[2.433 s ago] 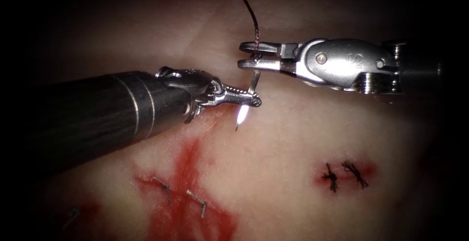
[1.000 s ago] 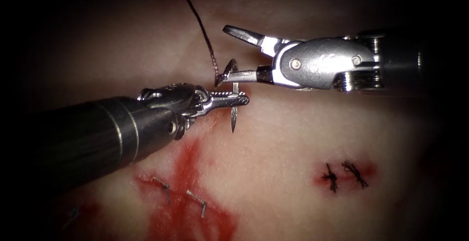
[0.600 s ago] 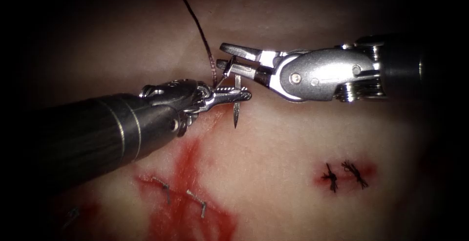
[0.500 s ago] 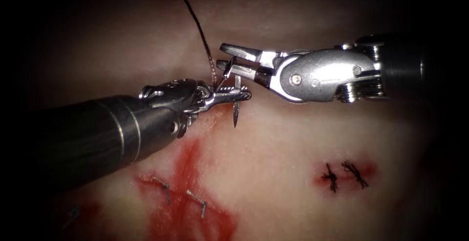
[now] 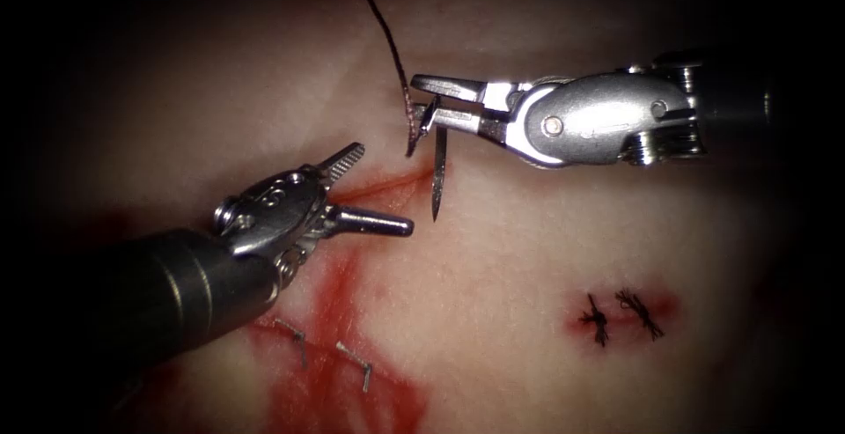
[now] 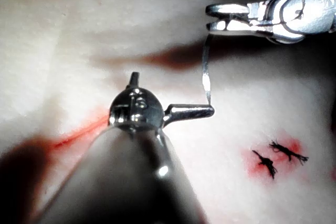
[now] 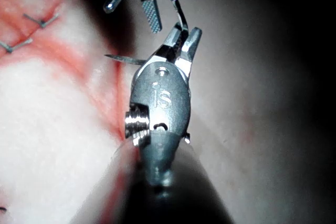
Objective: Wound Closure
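I have the needle clamped in my right tool near its thread end, point hanging down clear of the tissue, just right of the cut. The thread trails up and away. My left tool has let go and sits beside it, jaws spread, holding nothing

Both tools: dark shafts with pale ring bands, silver wrists with round pivot screws, ridged fingers; right wrist stamped "IS".
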`<control>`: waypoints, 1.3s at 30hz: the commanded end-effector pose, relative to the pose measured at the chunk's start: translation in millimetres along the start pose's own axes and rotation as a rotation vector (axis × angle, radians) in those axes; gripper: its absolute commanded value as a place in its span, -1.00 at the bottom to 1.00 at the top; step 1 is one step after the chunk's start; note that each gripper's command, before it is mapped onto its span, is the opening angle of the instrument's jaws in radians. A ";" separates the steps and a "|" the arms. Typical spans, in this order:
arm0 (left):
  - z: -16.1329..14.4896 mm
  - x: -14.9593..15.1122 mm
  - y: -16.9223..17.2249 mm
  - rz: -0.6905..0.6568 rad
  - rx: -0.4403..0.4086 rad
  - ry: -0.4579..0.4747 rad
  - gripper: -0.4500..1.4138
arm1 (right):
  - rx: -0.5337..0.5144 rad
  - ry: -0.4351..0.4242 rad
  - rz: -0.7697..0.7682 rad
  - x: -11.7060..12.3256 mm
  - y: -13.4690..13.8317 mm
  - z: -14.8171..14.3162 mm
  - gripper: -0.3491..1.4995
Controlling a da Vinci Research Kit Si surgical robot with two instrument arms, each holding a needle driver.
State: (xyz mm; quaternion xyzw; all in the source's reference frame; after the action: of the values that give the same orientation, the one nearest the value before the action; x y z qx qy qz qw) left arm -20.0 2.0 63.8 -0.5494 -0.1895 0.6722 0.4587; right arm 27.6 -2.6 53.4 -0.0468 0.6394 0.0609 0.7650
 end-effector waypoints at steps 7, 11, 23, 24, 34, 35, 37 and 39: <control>-2.6 -2.4 -1.3 0.201 0.116 -0.003 0.81 | 0.054 0.066 0.009 -3.7 0.4 2.1 -1.00; -2.4 -6.0 -1.8 0.435 0.147 -0.010 0.48 | 0.114 0.082 -0.005 -6.1 1.2 3.6 -1.00; -1.3 -10.9 -5.1 0.636 0.078 -0.204 0.08 | 0.297 0.183 -0.127 -9.9 -0.1 10.1 -1.00; -1.4 -11.1 -5.5 0.646 0.074 -0.212 0.03 | 0.302 0.193 -0.145 -10.2 -0.2 10.5 -1.00; -1.7 -13.5 -7.8 0.698 0.073 -0.286 -0.73 | 0.294 0.271 -0.329 -12.6 -1.3 13.3 -1.00; -1.5 -13.7 -8.0 0.700 0.078 -0.294 -0.71 | 0.281 0.284 -0.328 -12.7 -1.3 13.5 -1.00; -1.4 -13.8 -8.1 0.702 0.079 -0.294 -0.71 | 0.271 0.294 -0.332 -12.7 -1.3 13.7 -1.00; -0.9 -14.1 -8.5 0.713 0.083 -0.305 -0.71 | 0.257 0.303 -0.367 -12.8 -1.1 14.4 -1.00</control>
State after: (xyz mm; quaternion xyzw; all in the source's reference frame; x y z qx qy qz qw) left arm -15.6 -5.7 77.5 -0.4527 -0.0252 0.8721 0.1842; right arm 38.6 -2.1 68.2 -0.0763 0.7295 -0.1694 0.6582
